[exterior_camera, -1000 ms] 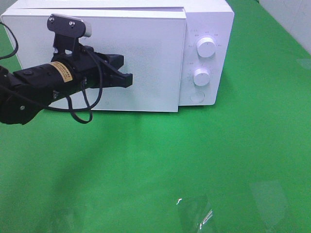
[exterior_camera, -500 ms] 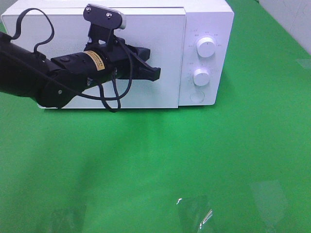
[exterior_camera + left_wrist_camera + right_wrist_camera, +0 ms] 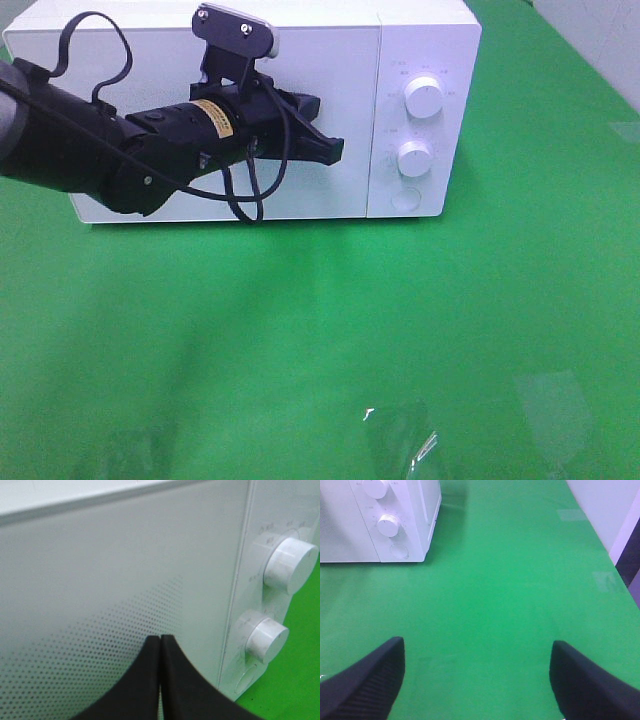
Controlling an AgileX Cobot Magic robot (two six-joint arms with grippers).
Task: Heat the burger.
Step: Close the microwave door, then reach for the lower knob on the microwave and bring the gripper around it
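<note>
Microwave [image 3: 440, 40] dial markings too small to read. Left arm [image 3: 90, 150] hides part of door [image 3: 330, 60]. Right tool [image 3: 476, 645] out of view.

Bright, even light, with the whites nearly blown out.
The microwave [image 3: 300, 40] glares pale against the saturated green worktop [image 3: 500, 300] and casts a soft shadow along its front. Faint glare patches mark the worktop's near edge in the high view. In the left wrist view, the left end effector [image 3: 160, 639] looks dark and soft-focused.
</note>
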